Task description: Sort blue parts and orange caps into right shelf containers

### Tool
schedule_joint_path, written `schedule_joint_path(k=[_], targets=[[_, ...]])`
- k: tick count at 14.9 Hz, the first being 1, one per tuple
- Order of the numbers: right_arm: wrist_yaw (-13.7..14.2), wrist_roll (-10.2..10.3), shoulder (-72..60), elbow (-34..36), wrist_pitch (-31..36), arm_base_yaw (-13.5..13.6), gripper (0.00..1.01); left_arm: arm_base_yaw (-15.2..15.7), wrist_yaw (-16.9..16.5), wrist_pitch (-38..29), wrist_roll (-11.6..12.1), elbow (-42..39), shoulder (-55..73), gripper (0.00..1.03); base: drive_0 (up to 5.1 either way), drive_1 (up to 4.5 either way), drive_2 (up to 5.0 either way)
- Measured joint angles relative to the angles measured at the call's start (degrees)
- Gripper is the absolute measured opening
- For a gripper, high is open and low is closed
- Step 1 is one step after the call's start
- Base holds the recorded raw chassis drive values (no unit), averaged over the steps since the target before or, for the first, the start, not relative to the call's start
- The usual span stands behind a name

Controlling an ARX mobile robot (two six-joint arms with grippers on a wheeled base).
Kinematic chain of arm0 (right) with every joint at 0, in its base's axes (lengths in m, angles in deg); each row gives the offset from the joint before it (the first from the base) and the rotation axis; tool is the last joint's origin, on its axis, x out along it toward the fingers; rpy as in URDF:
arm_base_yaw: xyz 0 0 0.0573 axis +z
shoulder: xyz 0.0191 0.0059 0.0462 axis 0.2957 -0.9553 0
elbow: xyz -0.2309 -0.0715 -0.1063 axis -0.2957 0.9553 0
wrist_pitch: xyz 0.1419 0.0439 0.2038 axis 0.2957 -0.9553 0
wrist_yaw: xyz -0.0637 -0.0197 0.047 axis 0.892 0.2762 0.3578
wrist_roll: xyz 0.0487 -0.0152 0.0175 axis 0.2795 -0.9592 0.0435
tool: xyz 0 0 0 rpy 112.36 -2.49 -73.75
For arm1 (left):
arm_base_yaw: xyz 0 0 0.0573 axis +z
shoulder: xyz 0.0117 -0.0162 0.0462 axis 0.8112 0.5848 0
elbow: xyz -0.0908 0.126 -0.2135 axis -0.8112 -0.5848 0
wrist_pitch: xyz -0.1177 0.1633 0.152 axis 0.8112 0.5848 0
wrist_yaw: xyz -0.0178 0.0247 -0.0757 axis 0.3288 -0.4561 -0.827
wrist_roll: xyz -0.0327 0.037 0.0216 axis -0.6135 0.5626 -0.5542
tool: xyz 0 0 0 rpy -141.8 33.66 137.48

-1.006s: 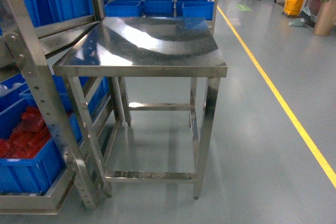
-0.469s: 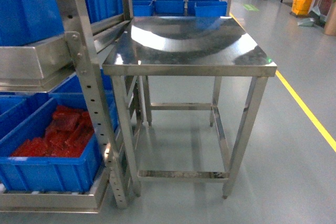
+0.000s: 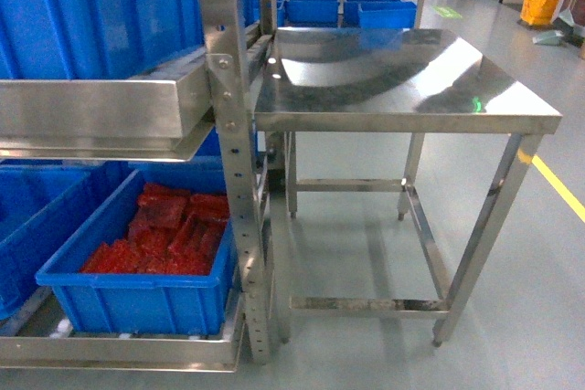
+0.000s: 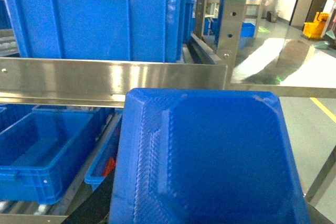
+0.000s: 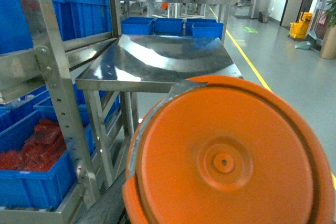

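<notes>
Between the earlier head pictures and this one, the steel table (image 3: 402,79) slides from centre toward the right and the shelf rack (image 3: 228,134) with its blue bins fills the left; the base seems to be moving sideways to the left toward the shelving. Parts of the dark gripper fingers show at the bottom of both wrist views, but I cannot tell how they stand. A blue tray-like part (image 4: 210,156) fills the near part of the left wrist view and a round orange cap fills the right wrist view; both sit just below the cameras, and they seem to be in hand.

A blue part and an orange cap seem to be in hand, so sorting looks under way. Large blue bins (image 3: 101,11) sit on the upper shelf at the left. A lower bin (image 3: 137,271) holds red ridged pieces, not the caps. Rack uprights and the table's near left corner crowd the approach.
</notes>
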Motion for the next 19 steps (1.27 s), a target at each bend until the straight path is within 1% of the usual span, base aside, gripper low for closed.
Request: schedule_joint_path(k=[14,19], targets=[[0.0,0.0,0.0,0.0,0.24,0.0,0.44,0.0,-0.02,0.02,0.0,0.0,0.0,0.43,0.0,4.16,-4.1],[0.0,0.0,0.0,0.0,0.13,0.0,0.44,0.0,-0.04,0.02,0.0,0.0,0.0,0.43,-5.1,2.33,2.3]])
